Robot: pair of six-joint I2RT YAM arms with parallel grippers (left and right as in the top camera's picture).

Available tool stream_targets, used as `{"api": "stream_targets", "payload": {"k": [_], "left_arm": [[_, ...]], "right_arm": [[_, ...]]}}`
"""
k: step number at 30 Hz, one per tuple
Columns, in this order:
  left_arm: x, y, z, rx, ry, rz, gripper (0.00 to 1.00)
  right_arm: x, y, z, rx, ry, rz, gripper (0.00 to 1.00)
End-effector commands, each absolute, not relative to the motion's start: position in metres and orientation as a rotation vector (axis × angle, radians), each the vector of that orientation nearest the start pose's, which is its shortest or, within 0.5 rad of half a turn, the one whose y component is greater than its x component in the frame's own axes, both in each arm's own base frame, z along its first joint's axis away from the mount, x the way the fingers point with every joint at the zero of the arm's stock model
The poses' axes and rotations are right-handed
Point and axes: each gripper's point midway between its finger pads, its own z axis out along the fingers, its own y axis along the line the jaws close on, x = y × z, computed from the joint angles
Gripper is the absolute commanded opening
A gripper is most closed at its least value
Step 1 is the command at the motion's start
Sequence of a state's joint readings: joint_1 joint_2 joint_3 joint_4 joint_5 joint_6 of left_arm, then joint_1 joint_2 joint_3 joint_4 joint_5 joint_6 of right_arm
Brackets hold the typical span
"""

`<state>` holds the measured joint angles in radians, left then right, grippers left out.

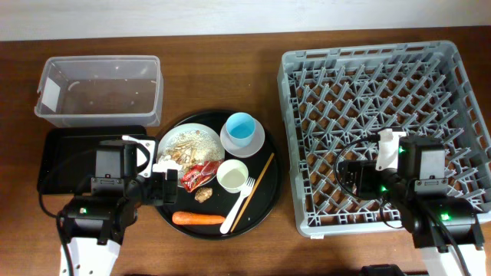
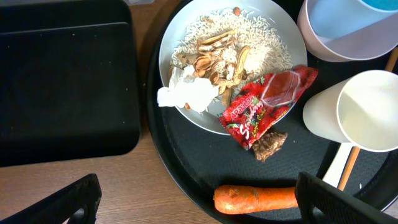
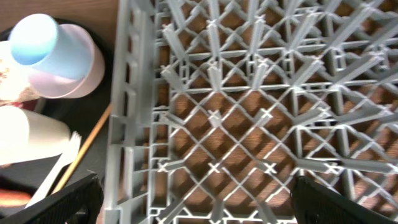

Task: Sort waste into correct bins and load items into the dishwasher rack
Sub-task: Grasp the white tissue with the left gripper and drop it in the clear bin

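- Two arms are at the table, and only one is placed for the waste. The left gripper [image 1: 163, 182] hangs over the left edge of the round black tray [image 1: 265, 208]. The right gripper [image 1: 349, 175] sits over the dishwasher rack [image 1: 368, 47], well apart from the food.
- Both sets of jaws stand wide apart with nothing between them. The left wrist view shows the carrot, tray and table beyond the gap, and the right wrist view shows only grey lattice.
- From the left wrist camera the crumpled white napkin [image 2: 183, 96] lies straight ahead of the jaws, a touch left of centre. It is draped on the near rim of the white round plate [image 2: 163, 59] and touches the rice [image 2: 267, 46].
- The orange carrot [image 2: 255, 198] is closer, just right of the midline, but its long axis runs from finger to finger. Closing now would squeeze it end-on, so I'd say the wrist wants a quarter turn first.
- The red shiny wrapper [image 2: 267, 102] slants between the plate and the white cup [image 2: 367, 109], ahead and to the right.
- Both bins are on the left arm's side. The shallow black tray [image 1: 69, 157] is just beside the gripper, and the clear tub [image 1: 100, 60] is beyond it.
- My guess is that the napkin makes the easy first pick: a short reach forward and down, then a swing left.
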<state>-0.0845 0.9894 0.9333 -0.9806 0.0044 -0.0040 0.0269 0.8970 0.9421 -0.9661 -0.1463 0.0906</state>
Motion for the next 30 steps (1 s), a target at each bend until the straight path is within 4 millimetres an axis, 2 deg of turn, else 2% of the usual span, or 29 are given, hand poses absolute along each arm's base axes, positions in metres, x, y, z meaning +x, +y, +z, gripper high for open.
{"api": "stream_targets", "payload": {"k": [1,4,6,8,11,14,16,17,19,20,21,22,23,24,27,30], "left_arm": [[0.25,-0.024,0.177,0.103,2.584,-0.057,0.99],[0.257,-0.039,0.181,0.134,2.55,-0.164,0.99],[0.27,-0.045,0.178,0.06,2.548,-0.219,0.99],[0.279,-0.057,0.159,0.052,2.612,-0.28,0.98],[0.28,-0.071,0.127,0.095,2.733,-0.288,0.98],[0.295,-0.048,0.106,-0.018,2.769,-0.101,0.99],[0.309,-0.045,0.094,-0.037,2.766,-0.064,0.99],[0.311,-0.029,0.082,-0.162,2.789,0.049,0.99],[0.315,-0.03,0.069,-0.17,2.81,0.053,0.98],[0.318,-0.029,0.064,-0.173,2.814,0.056,0.93],[0.321,-0.029,0.055,-0.174,2.828,0.063,0.8],[0.325,-0.03,0.054,-0.174,2.819,0.059,0.68],[0.329,-0.031,0.055,-0.174,2.799,0.05,0.42],[0.33,-0.031,0.056,-0.174,2.796,0.049,0.29],[0.33,-0.031,0.055,-0.173,2.798,0.049,0.23],[0.331,-0.03,0.055,-0.175,2.792,0.056,0.01]], "right_arm": [[0.245,0.043,0.208,-0.022,2.462,0.302,0.99],[0.244,0.044,0.207,-0.026,2.469,0.315,0.99],[0.244,0.044,0.207,-0.025,2.47,0.315,0.99],[0.243,0.044,0.207,-0.024,2.475,0.315,0.99],[0.238,0.044,0.202,-0.021,2.503,0.316,0.99],[0.234,0.04,0.197,-0.008,2.534,0.29,0.99],[0.231,0.037,0.192,0.003,2.564,0.266,0.99],[0.229,0.037,0.189,0.006,2.584,0.267,0.99],[0.231,0.037,0.185,0.008,2.6,0.267,0.99],[0.231,0.037,0.184,0.009,2.607,0.267,0.99],[0.232,0.037,0.181,0.01,2.621,0.267,0.99],[0.232,0.037,0.18,0.011,2.626,0.267,0.99],[0.232,0.037,0.18,0.011,2.626,0.267,0.99],[0.232,0.037,0.18,0.011,2.626,0.267,0.99],[0.232,0.037,0.18,0.011,2.626,0.267,0.99],[0.232,0.037,0.18,0.011,2.626,0.267,0.99]]}}
